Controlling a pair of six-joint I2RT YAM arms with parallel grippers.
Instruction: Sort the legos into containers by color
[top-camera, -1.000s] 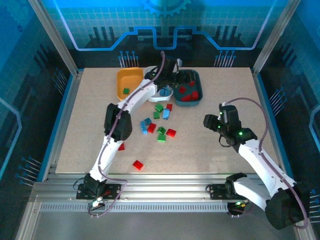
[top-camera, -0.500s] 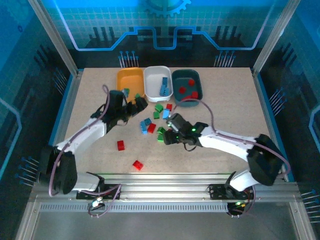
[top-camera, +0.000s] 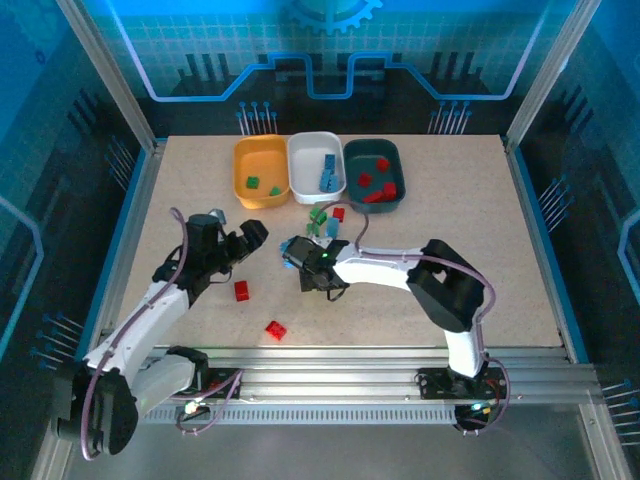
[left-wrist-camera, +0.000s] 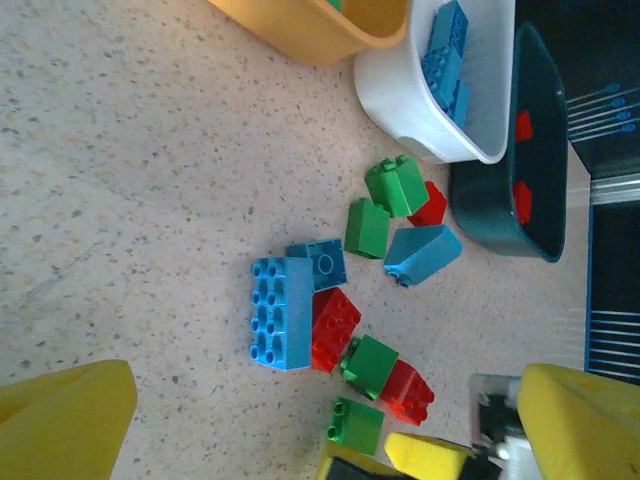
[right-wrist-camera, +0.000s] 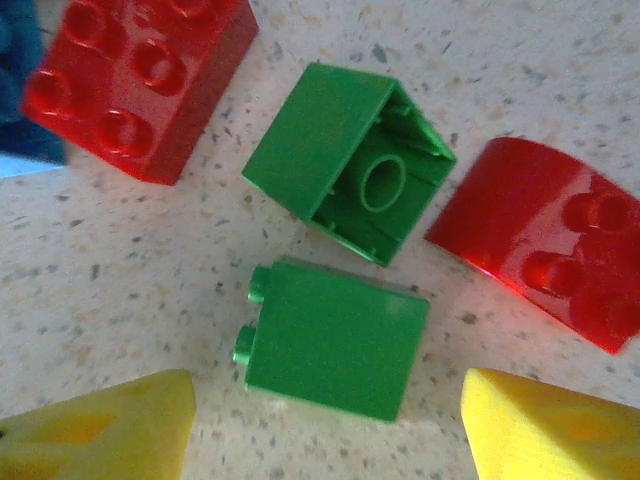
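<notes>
My right gripper (top-camera: 308, 270) is down over the loose legos in the middle of the table. It is open, and its yellow fingertips (right-wrist-camera: 110, 430) stand either side of a green brick (right-wrist-camera: 335, 340) lying on its side, not touching it. Beside that brick lie another green brick (right-wrist-camera: 350, 160) and two red ones (right-wrist-camera: 140, 70) (right-wrist-camera: 550, 260). My left gripper (top-camera: 250, 240) is open and empty, left of the pile. It looks at a long blue brick (left-wrist-camera: 282, 312). At the back stand the orange tray (top-camera: 242, 160) with green bricks, the white tray (top-camera: 300, 160) with blue, and the teal tray (top-camera: 352, 160) with red.
Two red bricks (top-camera: 241, 290) (top-camera: 276, 329) lie apart toward the front left. A small group of green, red and blue bricks (top-camera: 318, 215) sits just in front of the trays. The metal frame's posts stand at the table's corners.
The left arm has drawn back from the trays toward the left front with its jaws opened wide. The right arm has swung from the right side across to the pile.
</notes>
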